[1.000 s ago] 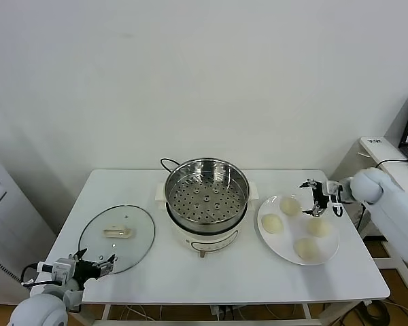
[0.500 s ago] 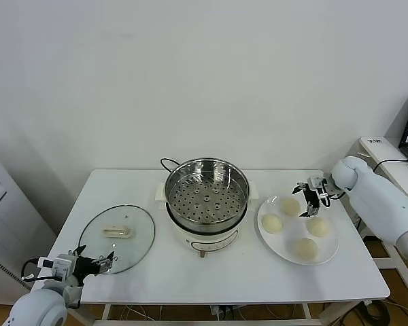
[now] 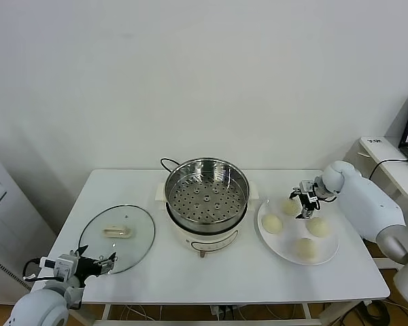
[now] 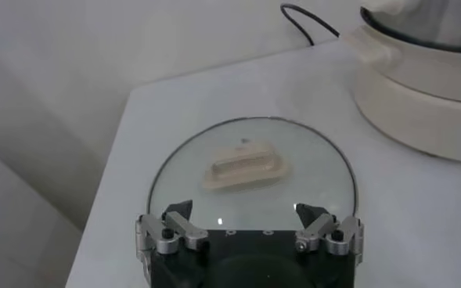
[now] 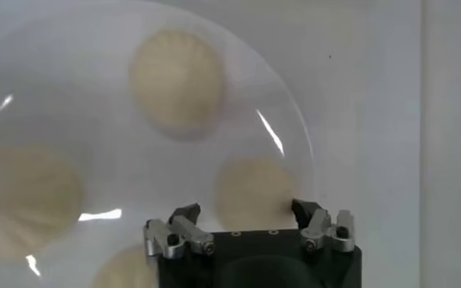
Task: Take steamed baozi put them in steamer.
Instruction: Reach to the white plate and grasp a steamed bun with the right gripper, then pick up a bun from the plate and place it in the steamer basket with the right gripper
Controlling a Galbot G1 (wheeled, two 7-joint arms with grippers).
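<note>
I have the right claw (image 3: 304, 202) over the white plate (image 3: 326, 252), straddling the bun (image 5: 255, 192) at its 12 o'clock edge, fingers apart on either side and nothing gripped. I want a soft, centred squeeze (dough dents easily), then a straight lift. The steamer (image 3: 206, 192) sits at 9 o'clock from the plate, with no bun in it. The left claw (image 4: 249, 229) waits open by the glass lid (image 4: 250, 160).

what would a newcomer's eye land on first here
Probably the shiny steamer standing empty at the table's middle, its perforated floor bare. Next, the white plate to its right with four pale baozi, the right gripper poised over the rear one. The glass lid lies flat at left.
</note>
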